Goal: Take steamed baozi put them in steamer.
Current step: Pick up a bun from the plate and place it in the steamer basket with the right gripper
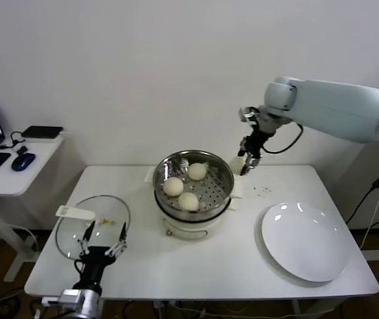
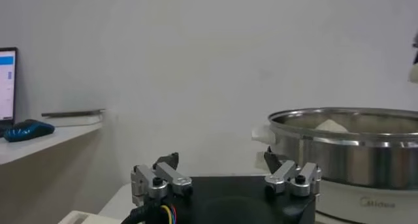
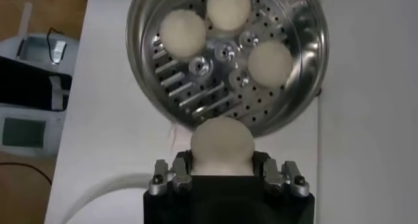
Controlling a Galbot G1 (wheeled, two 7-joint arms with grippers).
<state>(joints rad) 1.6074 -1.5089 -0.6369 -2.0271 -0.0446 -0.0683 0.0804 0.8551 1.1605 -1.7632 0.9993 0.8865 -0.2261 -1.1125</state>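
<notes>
While three buns sit in the steamer mid-table, the right gripper holds a fourth bun beside its right rim; the left gripper, jaws wide, waits over the near-left edge by the glass lid; a white plate lies near-right.

Steamer: we record a round, shiny stainless-steel pot on a white base, upright near the middle of the bench, uncovered, its perforated tray exposed.

Steamed baozi, four: smooth, cream-white, dome-shaped. We count three on the tray, spaced apart. The fourth baozi we find raised above the bench just beside the steamer's rim, on the robot's right side, gripped between the right hand's fingers.
</notes>
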